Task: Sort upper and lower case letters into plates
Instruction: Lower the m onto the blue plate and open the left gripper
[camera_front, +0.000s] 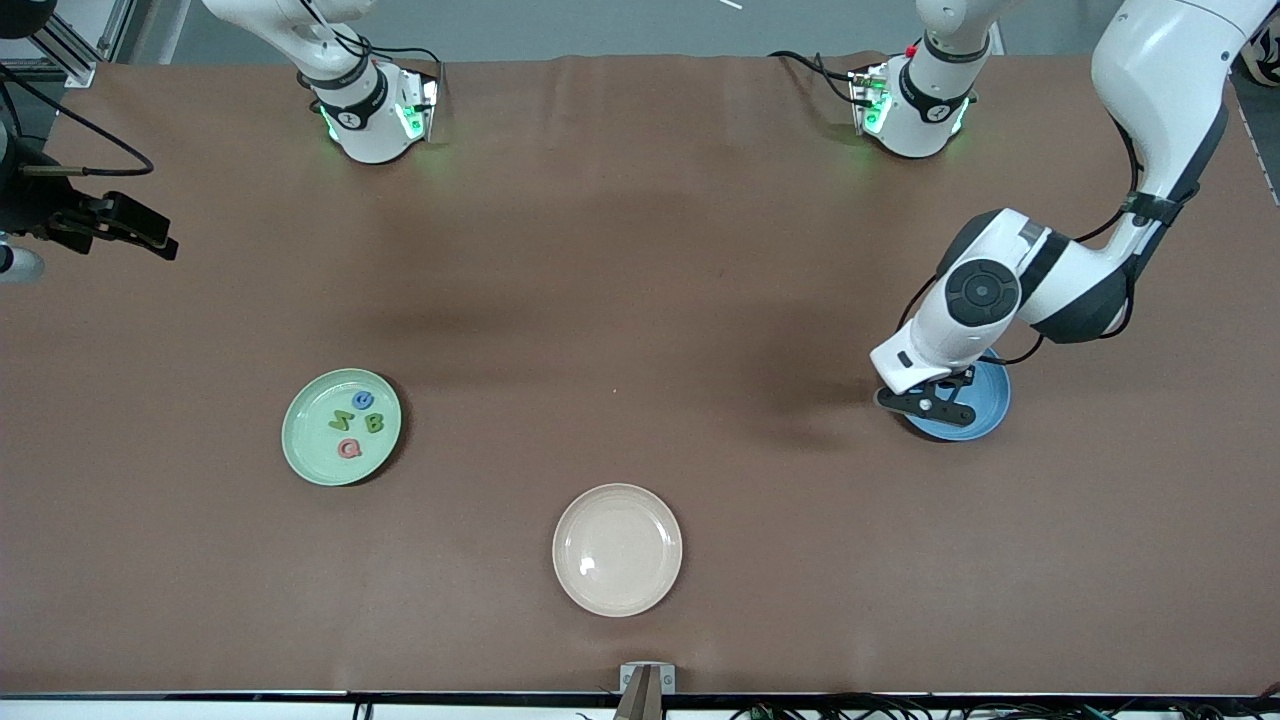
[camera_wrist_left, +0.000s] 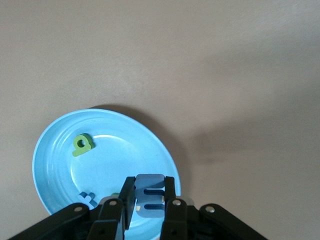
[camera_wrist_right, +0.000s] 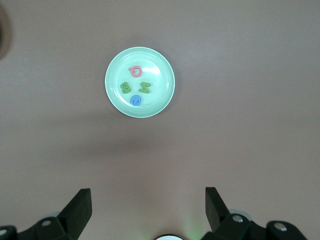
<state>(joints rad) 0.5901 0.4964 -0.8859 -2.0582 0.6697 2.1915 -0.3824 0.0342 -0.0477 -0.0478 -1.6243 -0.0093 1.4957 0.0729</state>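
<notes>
Four letters (camera_front: 352, 424) already sit in the mint plate (camera_front: 300, 440); left gripper (camera_wrist_left: 145, 200), over the blue plate (camera_wrist_left: 55, 155), pinches a blue letter (camera_wrist_left: 150, 195), probably an E, ready to drop. Right gripper (camera_wrist_right: 147, 207) waits wide open, empty.

My left arm hides most of the sky blue plate (camera_front: 985, 420) at the front view's right; my right pincer (camera_front: 110, 232) is cut off at its left edge.
</notes>
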